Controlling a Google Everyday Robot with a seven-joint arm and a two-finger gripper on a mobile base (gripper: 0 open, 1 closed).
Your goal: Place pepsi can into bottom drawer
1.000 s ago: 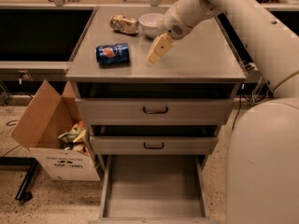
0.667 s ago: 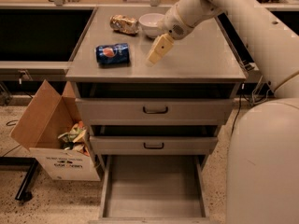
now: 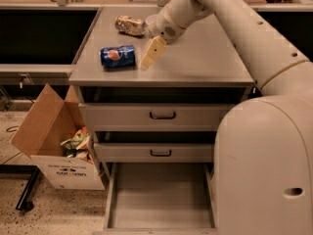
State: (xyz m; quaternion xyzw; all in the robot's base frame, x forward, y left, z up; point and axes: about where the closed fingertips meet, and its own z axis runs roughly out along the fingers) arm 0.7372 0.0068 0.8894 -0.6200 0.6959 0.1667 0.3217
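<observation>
Your pincer (image 3: 147, 61) slid left over the counter (image 3: 205, 58) since a second ago; the pepsi can (image 3: 118, 56) lies on its side just left of it. Can't tell if it's spread or pressed together. The bottom drawer (image 3: 161, 199) sits open below it.

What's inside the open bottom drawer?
The bottom drawer shows only bare grey floor; its back is hidden under the drawer above. The pepsi can lies on the cabinet top, gripper beside it.
</observation>
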